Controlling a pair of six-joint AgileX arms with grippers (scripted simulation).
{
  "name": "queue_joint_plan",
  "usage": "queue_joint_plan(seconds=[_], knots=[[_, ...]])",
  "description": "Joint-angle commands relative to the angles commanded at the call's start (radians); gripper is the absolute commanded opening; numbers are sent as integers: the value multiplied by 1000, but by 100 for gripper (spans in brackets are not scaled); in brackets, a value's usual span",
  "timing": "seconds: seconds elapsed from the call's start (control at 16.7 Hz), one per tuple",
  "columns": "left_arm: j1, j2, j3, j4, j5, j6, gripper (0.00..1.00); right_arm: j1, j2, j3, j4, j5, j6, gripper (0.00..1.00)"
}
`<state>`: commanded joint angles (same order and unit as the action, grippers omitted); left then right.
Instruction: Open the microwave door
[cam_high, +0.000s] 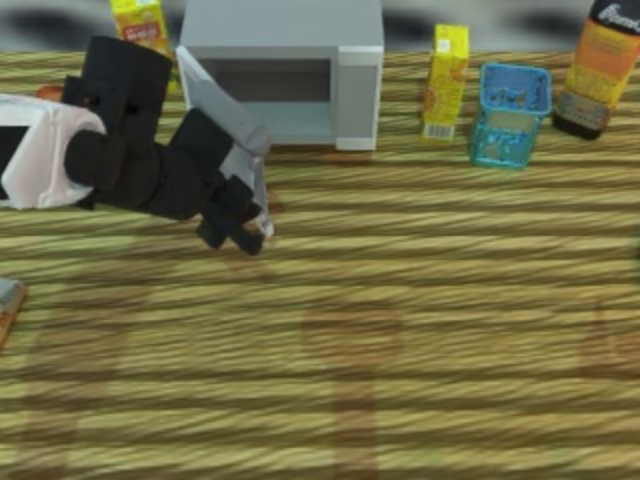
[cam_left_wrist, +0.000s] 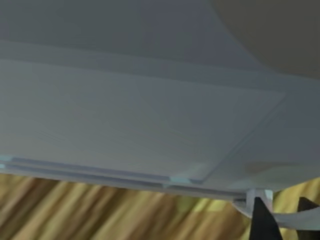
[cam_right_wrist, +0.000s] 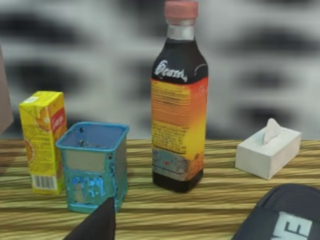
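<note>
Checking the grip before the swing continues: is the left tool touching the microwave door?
Touching. In the top view the left tool sits clamped over the free edge of the microwave door, with no gap between them.

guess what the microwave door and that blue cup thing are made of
The microwave door looks like matte silver-grey metal or painted plastic, flat with a pale window. The blue container looks like glossy plastic or enamel, its speckled walls catching light.
</note>
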<state>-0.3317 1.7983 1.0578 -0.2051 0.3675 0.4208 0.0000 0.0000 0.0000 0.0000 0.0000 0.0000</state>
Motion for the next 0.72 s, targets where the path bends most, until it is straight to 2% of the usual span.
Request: queue_joint_plan(seconds=[0.72], knots=[[0,1,-2,-7,13,8,0,0,0,0,0,0,0,100]])
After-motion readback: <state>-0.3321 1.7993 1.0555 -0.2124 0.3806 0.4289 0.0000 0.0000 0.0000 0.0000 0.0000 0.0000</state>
